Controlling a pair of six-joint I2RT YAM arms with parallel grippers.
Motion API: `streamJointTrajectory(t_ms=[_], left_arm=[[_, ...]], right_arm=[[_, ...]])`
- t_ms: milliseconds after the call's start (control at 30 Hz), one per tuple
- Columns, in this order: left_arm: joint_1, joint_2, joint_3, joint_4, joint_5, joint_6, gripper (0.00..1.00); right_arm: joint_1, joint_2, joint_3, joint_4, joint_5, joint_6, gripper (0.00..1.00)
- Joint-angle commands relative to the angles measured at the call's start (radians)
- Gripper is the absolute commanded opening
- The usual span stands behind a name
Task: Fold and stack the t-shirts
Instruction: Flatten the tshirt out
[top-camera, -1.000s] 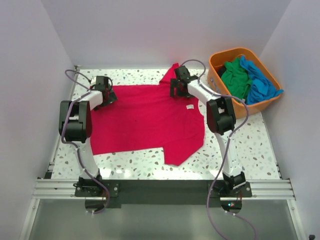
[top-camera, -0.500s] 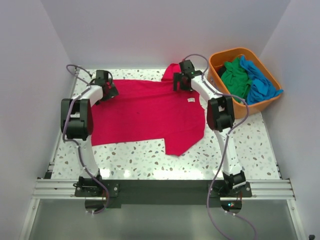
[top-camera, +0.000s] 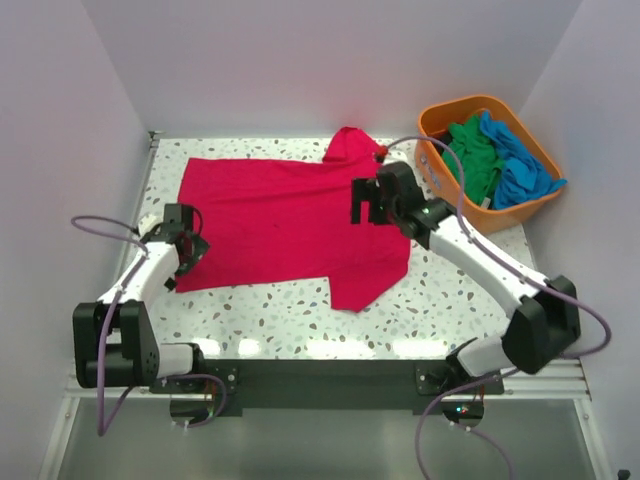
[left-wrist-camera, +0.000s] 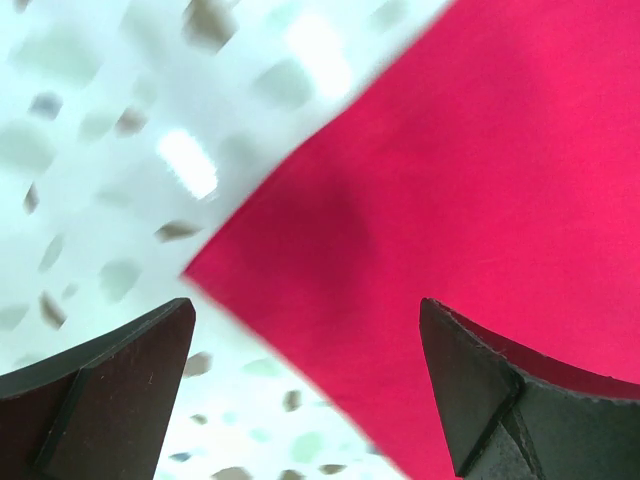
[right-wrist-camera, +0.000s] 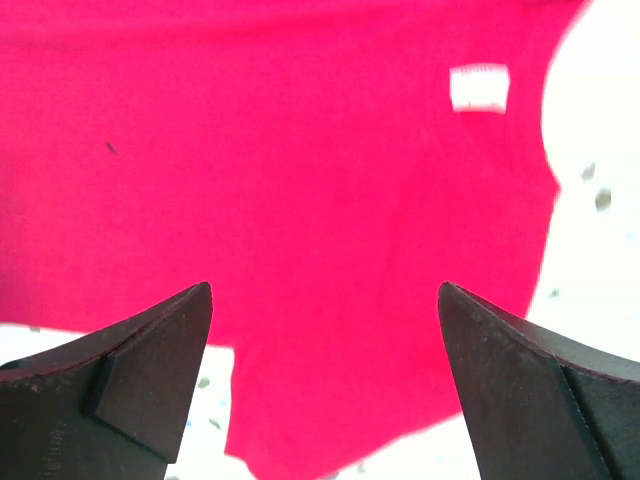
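Top external view: the speckled counter (top-camera: 300, 320) carries the crimson t-shirt (top-camera: 280, 215), spread flat over its far half, with one sleeve reaching toward the near edge. At the far right corner, the orange basket (top-camera: 440, 115) holds the green t-shirt (top-camera: 470, 160) and blue t-shirt (top-camera: 520, 170), bunched together. Both hands are spread and grip nothing. The left hand (top-camera: 188, 250) hovers over the crimson shirt's near left corner, and the right hand (top-camera: 366, 205) is above its right side, near the white neck label (right-wrist-camera: 478, 88). Folding looks not yet begun; next, each hand likely needs to pinch an edge and carry it across.
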Motion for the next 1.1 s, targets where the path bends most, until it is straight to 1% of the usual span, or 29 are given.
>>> streamJointTrajectory(t_ms=[0, 67, 167, 267, 367, 400, 467, 567, 600, 667, 700, 767, 800, 833, 867, 900, 933, 967, 1067], left_arm=[[0.016, -0.050, -0.100, -0.053, -0.001, -0.132, 1.00], [0.016, -0.073, -0.133, -0.054, -0.015, -0.155, 1.00], [0.023, -0.077, -0.164, -0.057, -0.039, -0.178, 1.00], [0.043, -0.064, -0.190, -0.040, -0.042, -0.190, 1.00], [0.066, -0.042, -0.209, 0.001, -0.030, -0.186, 0.97], [0.071, -0.034, -0.213, 0.015, -0.024, -0.181, 0.93], [0.075, -0.018, -0.221, 0.041, -0.012, -0.178, 0.91], [0.082, 0.007, -0.218, 0.056, -0.024, -0.178, 0.84], [0.083, 0.012, -0.216, 0.059, -0.027, -0.178, 0.78], [0.088, 0.032, -0.219, 0.078, -0.019, -0.167, 0.70], [0.091, 0.039, -0.221, 0.090, -0.013, -0.154, 0.62], [0.095, 0.064, -0.219, 0.116, -0.010, -0.129, 0.49], [0.095, 0.071, -0.219, 0.125, 0.002, -0.124, 0.35], [0.097, 0.088, -0.226, 0.153, 0.019, -0.109, 0.27], [0.097, 0.098, -0.230, 0.167, 0.051, -0.104, 0.12], [0.097, 0.105, -0.233, 0.177, 0.062, -0.103, 0.06], [0.099, 0.122, -0.235, 0.181, 0.065, -0.104, 0.01], [0.097, 0.128, -0.233, 0.179, 0.063, -0.104, 0.00], [0.097, 0.134, -0.235, 0.178, 0.073, -0.095, 0.00]], right_arm=[[-0.003, -0.114, -0.178, 0.025, 0.042, 0.122, 0.99], [0.000, -0.198, -0.258, 0.013, 0.055, 0.144, 0.99], [0.000, -0.265, -0.333, -0.004, 0.059, 0.176, 0.99], [0.000, -0.282, -0.355, -0.021, 0.060, 0.179, 0.99], [-0.001, -0.288, -0.364, -0.054, 0.072, 0.176, 0.99], [-0.001, -0.296, -0.370, -0.062, 0.072, 0.176, 0.99], [0.000, -0.305, -0.396, -0.067, 0.071, 0.179, 0.99], [0.002, -0.329, -0.429, -0.105, 0.066, 0.190, 0.99], [0.000, -0.338, -0.439, -0.131, 0.065, 0.197, 0.99], [0.004, -0.371, -0.468, -0.171, 0.042, 0.211, 0.99], [0.007, -0.381, -0.476, -0.183, 0.025, 0.213, 0.98], [0.037, -0.407, -0.496, -0.209, -0.003, 0.225, 0.99], [0.054, -0.414, -0.501, -0.226, -0.001, 0.240, 0.99], [0.075, -0.414, -0.504, -0.228, -0.001, 0.252, 0.99], [0.126, -0.399, -0.505, -0.226, 0.003, 0.274, 0.99], [0.151, -0.385, -0.504, -0.223, 0.005, 0.288, 0.99], [0.178, -0.369, -0.501, -0.217, 0.006, 0.303, 0.98], [0.235, -0.354, -0.502, -0.206, 0.003, 0.334, 0.99], [0.336, -0.293, -0.504, -0.154, 0.003, 0.400, 0.99]])
